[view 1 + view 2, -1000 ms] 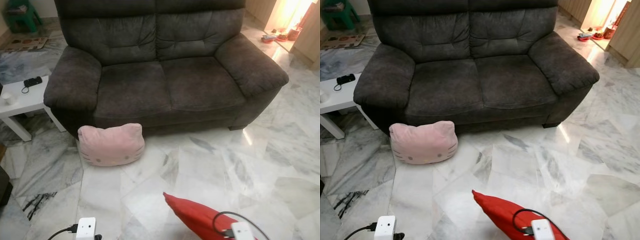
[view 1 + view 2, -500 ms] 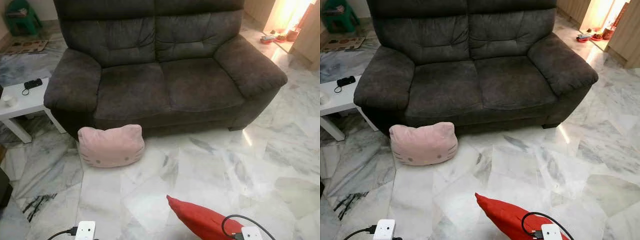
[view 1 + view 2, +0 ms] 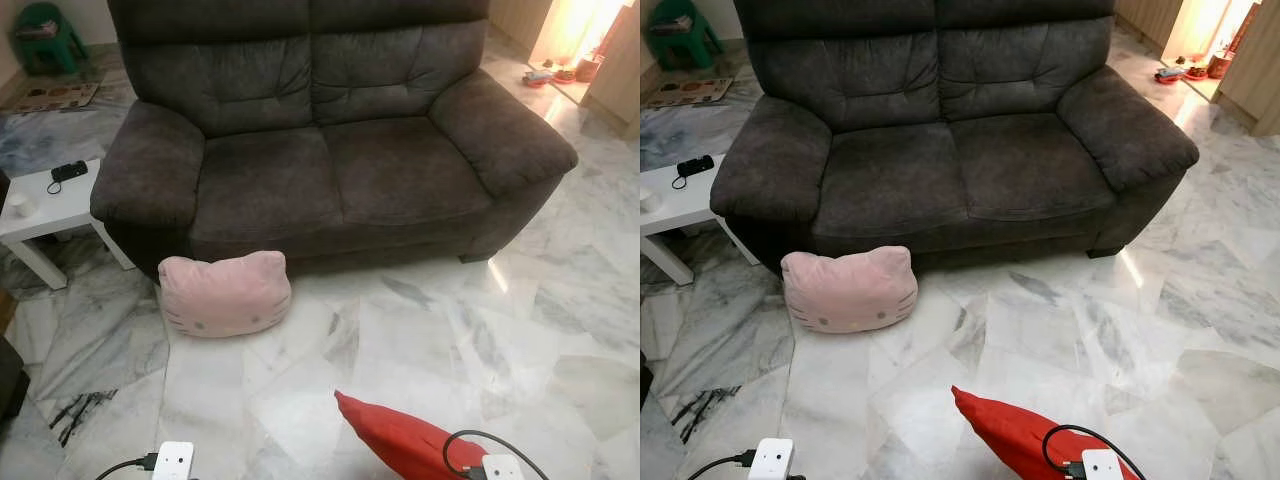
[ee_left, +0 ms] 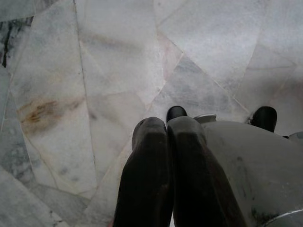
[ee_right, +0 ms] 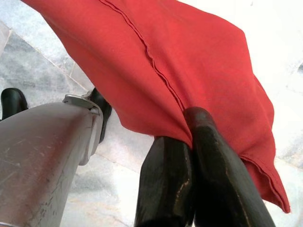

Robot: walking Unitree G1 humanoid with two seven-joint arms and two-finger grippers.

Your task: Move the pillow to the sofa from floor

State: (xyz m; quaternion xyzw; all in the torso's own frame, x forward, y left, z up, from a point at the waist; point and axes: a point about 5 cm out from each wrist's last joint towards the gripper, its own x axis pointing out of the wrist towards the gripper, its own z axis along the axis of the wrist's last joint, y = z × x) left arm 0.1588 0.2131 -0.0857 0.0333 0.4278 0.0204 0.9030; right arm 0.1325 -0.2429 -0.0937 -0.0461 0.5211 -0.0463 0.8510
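Right gripper [image 5: 189,137] pinches red pillow [image 3: 400,435] edge above open marble floor [image 3: 450,330].

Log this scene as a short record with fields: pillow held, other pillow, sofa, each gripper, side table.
held pillow: red pillow, pinched at its edge by the right gripper, hanging low above the marble floor
other pillow: pink cat-face pillow on the floor, against the sofa's front near its left armrest
sofa: dark grey two-seater, seat cushions bare
left gripper: fingers shut, holding nothing, pointed at the floor
side table: white table left of the sofa, with a small black item on it
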